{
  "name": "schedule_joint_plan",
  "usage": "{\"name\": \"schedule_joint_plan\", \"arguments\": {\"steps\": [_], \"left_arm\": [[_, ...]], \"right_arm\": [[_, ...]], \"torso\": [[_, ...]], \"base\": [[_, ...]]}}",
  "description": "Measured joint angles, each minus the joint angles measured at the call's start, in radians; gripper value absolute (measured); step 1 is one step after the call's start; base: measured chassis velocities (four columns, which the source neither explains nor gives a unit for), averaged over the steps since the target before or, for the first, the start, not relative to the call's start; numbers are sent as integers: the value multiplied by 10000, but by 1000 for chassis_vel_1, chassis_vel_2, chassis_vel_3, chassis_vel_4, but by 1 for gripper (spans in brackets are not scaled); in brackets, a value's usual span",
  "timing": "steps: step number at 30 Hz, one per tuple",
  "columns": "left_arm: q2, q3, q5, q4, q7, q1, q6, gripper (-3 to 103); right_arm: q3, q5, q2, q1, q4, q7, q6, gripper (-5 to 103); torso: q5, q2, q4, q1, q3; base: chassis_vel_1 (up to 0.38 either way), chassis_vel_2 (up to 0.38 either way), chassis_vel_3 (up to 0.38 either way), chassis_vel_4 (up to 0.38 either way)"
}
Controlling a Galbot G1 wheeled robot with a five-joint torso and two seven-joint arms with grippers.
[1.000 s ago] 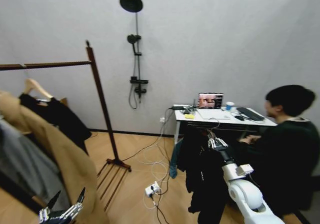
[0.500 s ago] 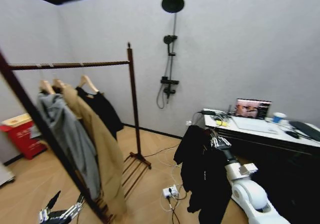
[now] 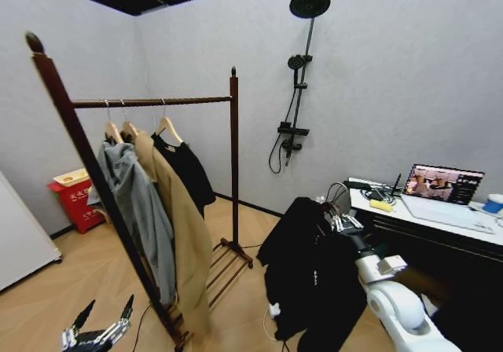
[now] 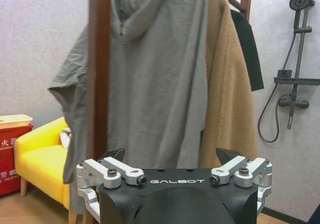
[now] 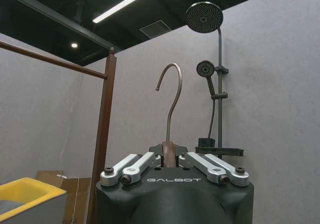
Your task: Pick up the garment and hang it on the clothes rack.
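The garment (image 3: 302, 277), a black coat, hangs from a hanger whose metal hook (image 5: 173, 91) rises above my right gripper (image 3: 340, 223). In the right wrist view that right gripper (image 5: 169, 156) is shut on the hanger's neck. The clothes rack (image 3: 233, 155) stands to the left of the garment, its rod (image 3: 149, 100) carrying a grey hoodie (image 3: 137, 207), a tan coat (image 3: 187, 238) and a dark top (image 3: 191, 175). My left gripper (image 3: 104, 320) is open and low, close to the rack's near post (image 4: 99, 74), with nothing between its fingers.
A shower fixture (image 3: 297, 77) is mounted on the back wall. A desk (image 3: 440, 214) with a laptop (image 3: 442, 185) stands at the right. A red bin (image 3: 72, 199) sits by the left wall, and a yellow seat (image 4: 37, 166) lies beyond the rack.
The whole head view has swung left, bringing the rack toward the middle and a seated person out of view. My right gripper still holds the garment by its hanger; the left stays low and open.
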Motion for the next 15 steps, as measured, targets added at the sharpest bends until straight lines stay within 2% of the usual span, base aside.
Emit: {"name": "schedule_joint_plan", "arguments": {"steps": [6, 9, 10, 13, 15], "left_arm": [[0, 1, -1, 0, 2, 1, 1, 100], [-1, 2, 0, 0, 8, 0, 0, 100], [-1, 2, 0, -1, 13, 0, 0, 100], [-1, 2, 0, 0, 12, 0, 0, 100], [-1, 1, 0, -1, 11, 0, 0, 100]], "right_arm": [[-138, -254, 255, -305, 51, -294, 241, 9], [-153, -278, 349, -558, 512, -347, 327, 9], [-158, -202, 369, -797, 1055, -349, 276, 9], [-119, -127, 373, -957, 1647, -356, 273, 9], [-94, -73, 340, -957, 1815, -356, 278, 9]], "torso": [[5, -1, -2, 2, 2], [3, -6, -2, 14, 6], [13, -7, -7, 17, 6], [-8, -5, -3, 10, 2], [4, -5, 0, 7, 3]], "base": [[-386, -22, 383, 14], [-389, -24, 361, 5], [-280, -20, 209, -7], [-63, -1, 181, 7], [-56, 3, -1, 15]]}}
